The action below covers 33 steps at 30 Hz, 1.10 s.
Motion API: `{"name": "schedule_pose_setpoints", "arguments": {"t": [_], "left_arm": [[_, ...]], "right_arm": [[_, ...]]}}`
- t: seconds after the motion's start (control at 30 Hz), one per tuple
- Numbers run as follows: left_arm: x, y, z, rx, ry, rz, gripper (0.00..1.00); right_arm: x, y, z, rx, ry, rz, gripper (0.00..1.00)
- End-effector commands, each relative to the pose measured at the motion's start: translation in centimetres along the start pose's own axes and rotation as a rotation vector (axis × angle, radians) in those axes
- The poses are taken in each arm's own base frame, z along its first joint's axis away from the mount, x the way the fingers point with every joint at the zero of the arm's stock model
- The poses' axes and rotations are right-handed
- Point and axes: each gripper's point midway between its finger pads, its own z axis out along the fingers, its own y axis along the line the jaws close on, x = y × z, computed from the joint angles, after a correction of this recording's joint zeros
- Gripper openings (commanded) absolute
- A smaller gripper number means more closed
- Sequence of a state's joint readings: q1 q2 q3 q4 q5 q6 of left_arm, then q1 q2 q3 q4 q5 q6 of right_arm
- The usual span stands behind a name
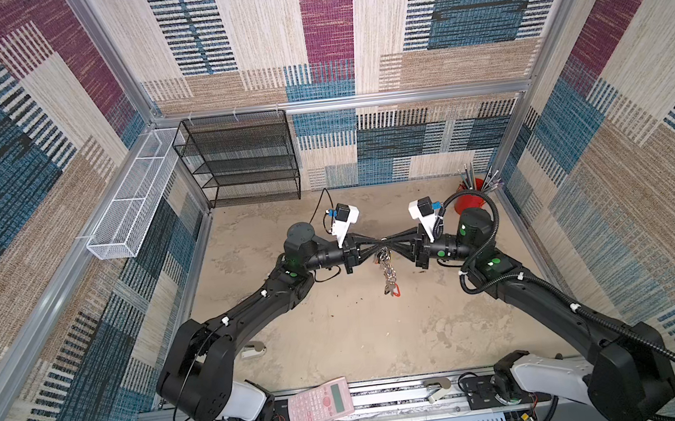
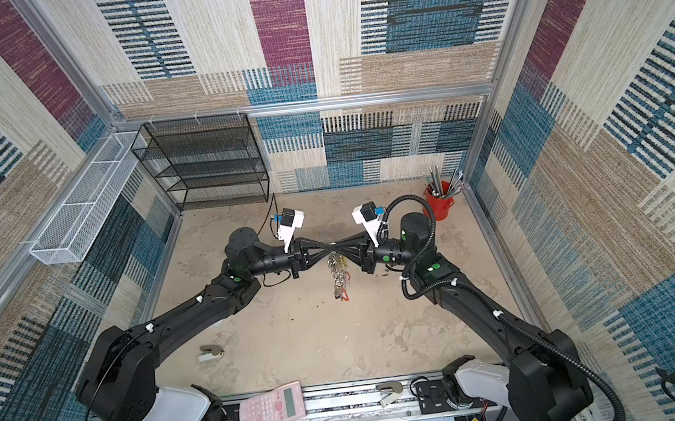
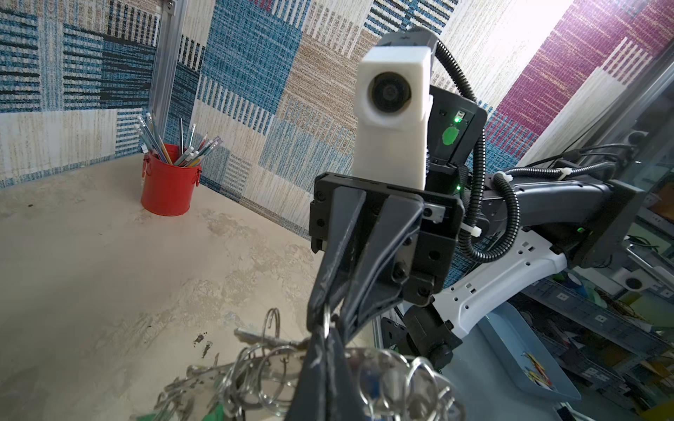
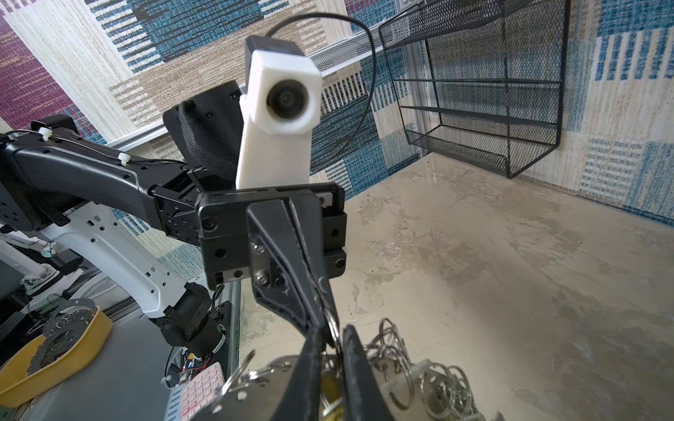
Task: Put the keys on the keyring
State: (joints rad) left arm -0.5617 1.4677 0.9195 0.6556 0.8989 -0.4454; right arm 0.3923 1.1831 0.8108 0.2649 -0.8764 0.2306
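Observation:
Both grippers meet tip to tip above the middle of the table. My left gripper point(image 1: 380, 243) point(image 3: 326, 333) is shut, and a thin silver ring point(image 3: 327, 316) runs into its tips. My right gripper point(image 1: 389, 242) point(image 4: 332, 330) is slightly open, with that same small ring point(image 4: 334, 324) between its tips. It is the keys' ring, and their yellow tag point(image 4: 330, 388) shows low between the right fingers. The keyring point(image 1: 387, 269) point(image 2: 338, 274) hangs straight down under the fingertips. It is a flat grey plate point(image 4: 255, 386) crowded with silver rings, keys and a red tag. How it is carried is hidden.
A red cup of pencils point(image 1: 470, 200) stands at the back right corner. At the back left is a black mesh shelf point(image 1: 244, 161), with a white wire basket point(image 1: 131, 208) on the left wall. A pink calculator point(image 1: 320, 402) lies on the front rail. A small grey clip-like object point(image 1: 253, 349) lies front left.

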Motion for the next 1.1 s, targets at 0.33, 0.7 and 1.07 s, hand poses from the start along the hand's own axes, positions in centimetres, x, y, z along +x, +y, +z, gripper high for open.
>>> {"name": "schedule_pose_setpoints", "arguments": {"t": [0.33, 0.7, 1.07], "left_arm": [[-0.7, -1.4, -0.3, 0.032, 0.031, 0.058, 0.0], [-0.2, -2.6, -3.5, -0.002, 0.228, 0.158, 0.33], [0.1, -2.1, -4.9, -0.063, 0.479, 0.324, 0.42]], "right_arm": [[-0.4, 0.2, 0.0, 0.0, -0.002, -0.021, 0.0], [-0.1, 0.6, 0.2, 0.02, 0.058, -0.115, 0.0], [0.5, 1.6, 0.8, -0.018, 0.129, -0.167, 0.0]]}}
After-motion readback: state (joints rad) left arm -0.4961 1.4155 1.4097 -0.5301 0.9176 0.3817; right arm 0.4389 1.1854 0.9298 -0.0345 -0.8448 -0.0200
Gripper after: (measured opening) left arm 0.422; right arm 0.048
